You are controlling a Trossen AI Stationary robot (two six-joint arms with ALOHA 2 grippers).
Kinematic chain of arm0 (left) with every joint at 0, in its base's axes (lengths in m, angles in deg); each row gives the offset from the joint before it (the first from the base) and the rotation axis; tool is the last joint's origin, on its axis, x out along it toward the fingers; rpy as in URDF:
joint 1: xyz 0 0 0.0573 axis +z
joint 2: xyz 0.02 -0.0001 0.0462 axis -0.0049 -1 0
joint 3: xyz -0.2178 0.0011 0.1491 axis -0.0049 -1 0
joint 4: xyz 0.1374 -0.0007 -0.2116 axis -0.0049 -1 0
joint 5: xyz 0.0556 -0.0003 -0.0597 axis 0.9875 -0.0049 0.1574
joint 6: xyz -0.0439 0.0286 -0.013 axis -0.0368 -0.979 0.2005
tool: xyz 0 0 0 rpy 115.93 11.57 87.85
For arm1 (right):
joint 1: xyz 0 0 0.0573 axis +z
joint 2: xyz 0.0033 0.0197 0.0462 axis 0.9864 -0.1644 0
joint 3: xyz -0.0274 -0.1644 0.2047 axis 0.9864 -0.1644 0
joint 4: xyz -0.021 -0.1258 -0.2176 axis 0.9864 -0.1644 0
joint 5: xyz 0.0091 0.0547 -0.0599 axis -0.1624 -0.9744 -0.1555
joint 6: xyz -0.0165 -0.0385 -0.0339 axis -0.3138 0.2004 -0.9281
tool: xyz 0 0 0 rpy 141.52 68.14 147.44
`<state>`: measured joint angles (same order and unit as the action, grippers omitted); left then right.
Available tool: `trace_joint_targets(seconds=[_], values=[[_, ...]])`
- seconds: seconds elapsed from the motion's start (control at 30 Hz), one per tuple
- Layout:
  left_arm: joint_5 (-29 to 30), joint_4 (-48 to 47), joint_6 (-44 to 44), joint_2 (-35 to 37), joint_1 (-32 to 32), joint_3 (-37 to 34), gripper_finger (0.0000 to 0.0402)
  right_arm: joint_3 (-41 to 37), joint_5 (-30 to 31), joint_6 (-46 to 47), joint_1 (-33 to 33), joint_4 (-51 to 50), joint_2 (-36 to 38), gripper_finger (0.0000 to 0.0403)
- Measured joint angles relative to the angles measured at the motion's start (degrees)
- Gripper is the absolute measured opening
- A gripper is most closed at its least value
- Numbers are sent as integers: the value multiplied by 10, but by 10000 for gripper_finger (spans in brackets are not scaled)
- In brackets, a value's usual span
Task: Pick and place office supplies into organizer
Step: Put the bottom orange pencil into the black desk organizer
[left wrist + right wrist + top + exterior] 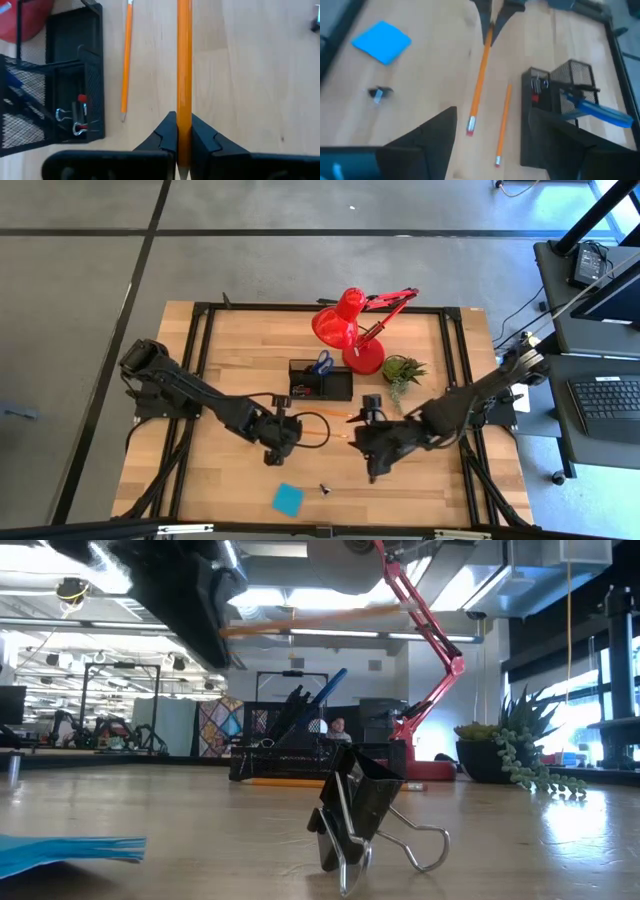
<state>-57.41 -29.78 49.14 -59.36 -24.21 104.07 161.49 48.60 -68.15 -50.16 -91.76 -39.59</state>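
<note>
My left gripper [285, 435] is shut on an orange pencil [312, 434] and holds it in the air near the table's middle. A second orange pencil [126, 60] lies flat on the table beside the black mesh organizer [320, 380]. The organizer holds blue-handled scissors [600, 113], a red eraser [81, 99] and clips. My right gripper [492, 145] is open, to the right of the held pencil's eraser end [470, 129], and touches nothing. A blue sticky-note pad [288, 498] and a black binder clip [365, 815] rest on the table near its front edge. My left gripper pinches the orange pencil [184, 131] between its two fingers near the sharpened end. The fingers come steeply down from the table's left onto the pencil. The pencil is lifted clear, about level [300, 625], with its eraser end toward my right gripper.
A red desk lamp [350, 330] and a small green plant [402, 370] stand behind and to the right of the organizer. Bare wood lies between the grippers and the table's near edge, apart from the pad and the clip.
</note>
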Motion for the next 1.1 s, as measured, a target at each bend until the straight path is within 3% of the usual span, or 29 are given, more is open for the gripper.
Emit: trace_joint_targets(seconds=[0.23,0.37,0.5,0.7,1.1], values=[[-4,126,-13,129,19,-107,12,0,33,9,27,0,29,252],[-14,253,-18,210,37,-206,12,0,36,7,30,0,26,252],[-29,420,-30,254,53,-308,12,0,80,-4,29,3,25,252],[-74,664,-74,257,59,-418,12,0,93,-88,29,55,25,252],[-89,861,-191,191,59,-455,12,0,94,-174,-37,301,-9,252]])
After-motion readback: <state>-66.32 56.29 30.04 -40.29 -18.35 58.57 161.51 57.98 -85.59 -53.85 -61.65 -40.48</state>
